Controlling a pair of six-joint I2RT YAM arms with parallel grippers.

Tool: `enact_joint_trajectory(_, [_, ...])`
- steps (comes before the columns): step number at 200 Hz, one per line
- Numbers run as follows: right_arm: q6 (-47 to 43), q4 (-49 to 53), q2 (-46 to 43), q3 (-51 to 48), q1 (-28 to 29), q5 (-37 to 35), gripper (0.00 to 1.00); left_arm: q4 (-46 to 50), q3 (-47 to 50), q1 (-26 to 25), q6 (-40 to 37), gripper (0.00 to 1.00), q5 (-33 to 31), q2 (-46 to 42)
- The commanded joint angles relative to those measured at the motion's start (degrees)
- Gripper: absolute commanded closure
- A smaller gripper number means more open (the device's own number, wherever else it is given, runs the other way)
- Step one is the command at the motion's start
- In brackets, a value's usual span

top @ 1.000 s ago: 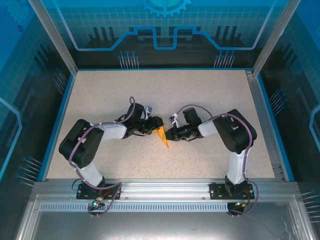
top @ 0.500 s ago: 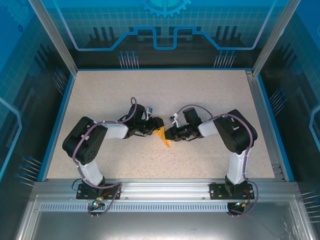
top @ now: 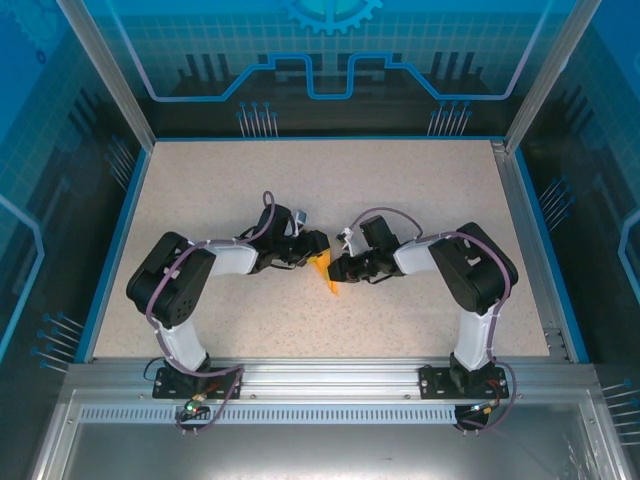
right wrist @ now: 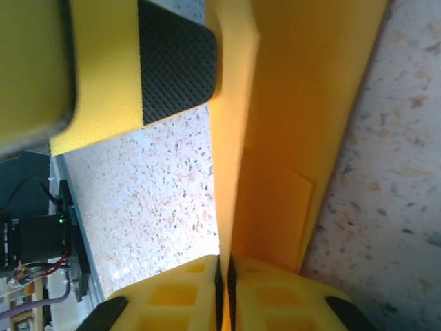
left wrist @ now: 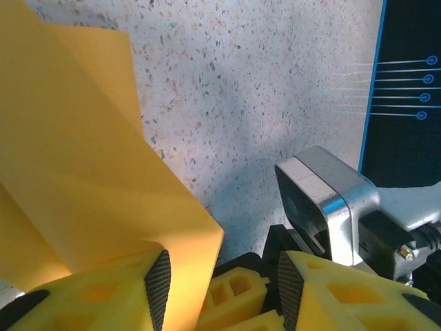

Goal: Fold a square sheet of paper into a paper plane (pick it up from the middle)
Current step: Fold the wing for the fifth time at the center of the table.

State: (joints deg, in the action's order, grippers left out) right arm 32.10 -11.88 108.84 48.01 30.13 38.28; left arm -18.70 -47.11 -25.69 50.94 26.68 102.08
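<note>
The square sheet of paper [top: 326, 275] is a folded orange-yellow piece held up off the middle of the table, where both grippers meet. My right gripper [top: 337, 268] is shut on it; in the right wrist view the fold [right wrist: 289, 124] runs straight into the closed jaws of that gripper [right wrist: 224, 265]. My left gripper [top: 314, 251] is open. In the left wrist view the paper [left wrist: 76, 158] lies against the left gripper's [left wrist: 222, 267] left pad [left wrist: 158, 283]. The right gripper's yellow fingertips [left wrist: 231, 293] sit in the gap between the left pads.
The speckled tabletop [top: 330, 180] stretches all round the grippers, bounded by a blue rim [top: 120, 215] and aluminium frame posts. The right wrist camera housing [left wrist: 331, 200] sits close beside my left gripper's right finger.
Both grippers have shifted only slightly while staying together at the paper. The paper remains in the right gripper's grip.
</note>
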Motion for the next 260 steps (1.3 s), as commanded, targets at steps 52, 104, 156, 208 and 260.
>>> enact_joint_trajectory(52, [1.47,-0.80,-2.08,-0.39,-1.18,1.79,0.94,6.86,0.63,-0.03,-3.40,0.47,-3.14,-7.32])
enact_joint_trajectory(104, [2.47,0.90,-0.96,2.03,-2.79,8.85,0.95,7.04,2.63,-0.03,-3.89,0.46,-2.61,-9.80])
enact_joint_trajectory(156, [0.33,9.52,3.09,8.73,-3.10,13.21,0.94,5.33,3.87,0.00,-3.49,0.46,-3.03,-9.67])
enact_joint_trajectory(208, [-2.55,15.36,6.61,11.66,-3.11,13.41,0.93,4.13,4.48,-0.01,-3.04,0.45,-3.35,-9.26])
enact_joint_trajectory(260, [-2.38,15.42,8.64,12.73,-3.02,15.71,0.93,3.72,5.90,0.01,-3.30,0.45,-4.44,-10.50])
